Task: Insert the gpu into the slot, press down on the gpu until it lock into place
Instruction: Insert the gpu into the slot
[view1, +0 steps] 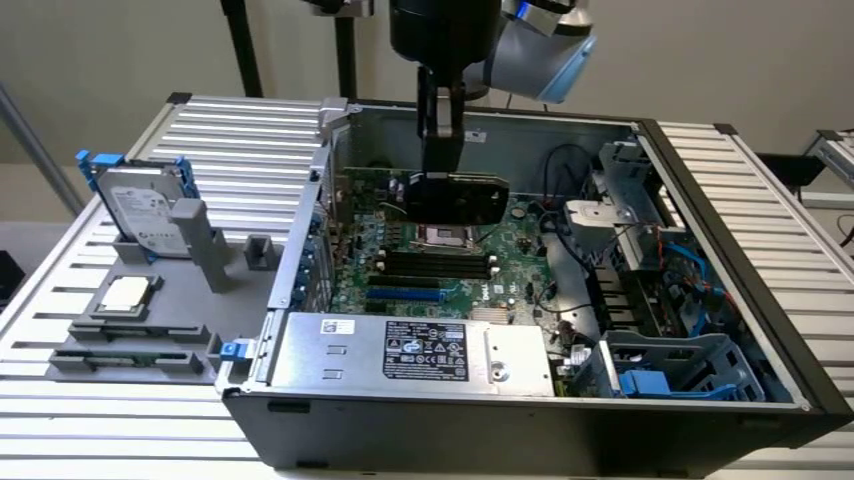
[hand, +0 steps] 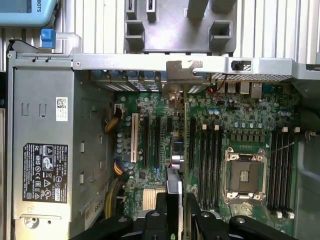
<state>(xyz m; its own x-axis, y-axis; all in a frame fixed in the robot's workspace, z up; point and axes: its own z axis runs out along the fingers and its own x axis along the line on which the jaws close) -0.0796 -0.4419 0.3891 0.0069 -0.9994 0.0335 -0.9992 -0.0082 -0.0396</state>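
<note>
One open case (view1: 534, 432) lies on its side so the motherboard (view1: 514, 262) faces up, which I judge lets the gpu (view1: 458, 200) be lowered straight in. The gripper (view1: 446, 170) is clamped on its top edge, holding it upright above the board, well clear of the blue slot (view1: 404, 294) and not yet seated.

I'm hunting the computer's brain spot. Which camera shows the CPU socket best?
The wrist view: the CPU socket is seen whole, straight on. The exterior view shows the socket slanted, near the gpu.
</note>
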